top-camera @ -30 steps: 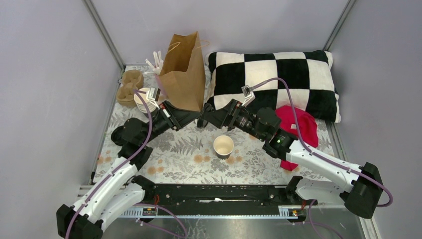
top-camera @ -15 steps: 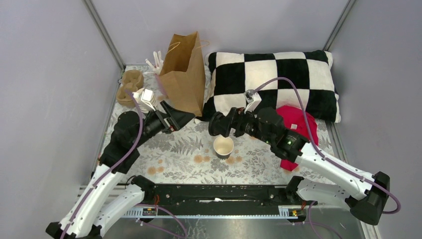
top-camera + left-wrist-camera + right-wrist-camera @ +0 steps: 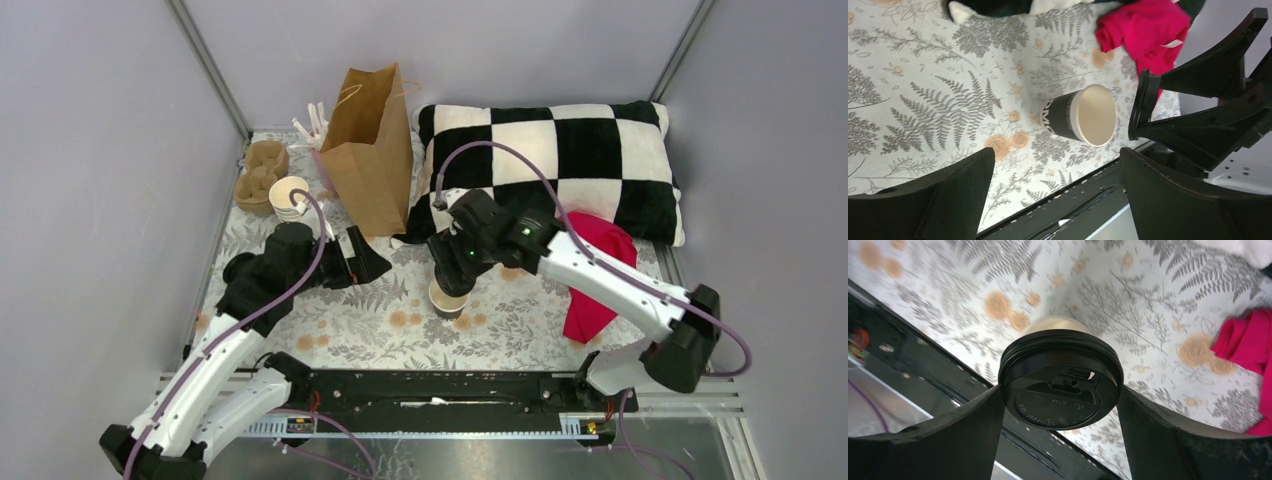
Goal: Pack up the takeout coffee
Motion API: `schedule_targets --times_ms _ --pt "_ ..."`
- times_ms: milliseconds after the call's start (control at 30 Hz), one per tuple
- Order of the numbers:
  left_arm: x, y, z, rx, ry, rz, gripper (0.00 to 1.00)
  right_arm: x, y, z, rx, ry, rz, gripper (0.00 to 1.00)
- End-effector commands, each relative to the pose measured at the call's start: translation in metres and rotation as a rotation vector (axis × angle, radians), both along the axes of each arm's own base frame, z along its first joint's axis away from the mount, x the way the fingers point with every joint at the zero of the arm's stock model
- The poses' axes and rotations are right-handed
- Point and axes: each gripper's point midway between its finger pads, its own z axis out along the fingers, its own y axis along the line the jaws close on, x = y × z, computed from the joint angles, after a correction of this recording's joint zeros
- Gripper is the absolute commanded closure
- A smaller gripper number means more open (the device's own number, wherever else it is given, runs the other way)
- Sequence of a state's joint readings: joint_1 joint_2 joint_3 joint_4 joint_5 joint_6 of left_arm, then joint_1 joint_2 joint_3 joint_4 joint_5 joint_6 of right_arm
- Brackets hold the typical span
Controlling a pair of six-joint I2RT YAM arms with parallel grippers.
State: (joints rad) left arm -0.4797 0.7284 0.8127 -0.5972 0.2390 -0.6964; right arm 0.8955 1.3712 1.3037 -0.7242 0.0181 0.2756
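Observation:
The takeout coffee cup [image 3: 447, 303] stands open on the floral mat, black outside and cream inside, with no lid on it; it also shows in the left wrist view [image 3: 1083, 121]. My right gripper [image 3: 452, 276] hangs just over it, shut on a round black sip lid [image 3: 1060, 380] held flat by its rim. In the right wrist view [image 3: 1060, 390] the lid hides most of the cup. My left gripper [image 3: 368, 258] is to the cup's left, open and empty. From the left wrist, my own gripper [image 3: 1056, 162] frames the cup, with the lid [image 3: 1140, 107] edge-on beside it.
A brown paper bag [image 3: 370, 150] stands upright at the back. A checkered pillow [image 3: 560, 160] and a red cloth [image 3: 600, 270] lie to the right. A stack of lidless cups [image 3: 289, 197] and a cardboard carrier [image 3: 260, 170] sit back left. A black rail [image 3: 430, 385] runs along the near edge.
The two grippers were together by the bag's foot. The left one opened and drew back left. The right one swung down with the lid to above the cup.

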Motion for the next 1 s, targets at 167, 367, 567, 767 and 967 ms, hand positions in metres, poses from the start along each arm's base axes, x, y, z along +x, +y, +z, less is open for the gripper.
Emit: schedule_targets --times_ms 167,367,567,767,967 --pt "0.005 0.013 -0.02 0.123 -0.026 0.005 0.01 -0.022 -0.006 -0.026 -0.287 0.084 0.117 0.18" --pt "0.004 0.016 -0.018 0.127 -0.05 0.01 0.01 -0.023 -0.002 -0.036 -0.404 0.094 0.131 0.18" --pt "0.002 0.019 -0.013 0.114 -0.076 0.021 0.01 -0.02 0.007 -0.042 -0.44 0.104 0.143 0.18" --pt "0.0 0.024 -0.005 0.097 -0.114 0.044 0.01 -0.018 0.015 -0.045 -0.459 0.123 0.152 0.17" --pt "0.0 0.024 -0.003 0.098 -0.124 0.046 0.01 -0.018 0.018 -0.048 -0.478 0.142 0.156 0.16"
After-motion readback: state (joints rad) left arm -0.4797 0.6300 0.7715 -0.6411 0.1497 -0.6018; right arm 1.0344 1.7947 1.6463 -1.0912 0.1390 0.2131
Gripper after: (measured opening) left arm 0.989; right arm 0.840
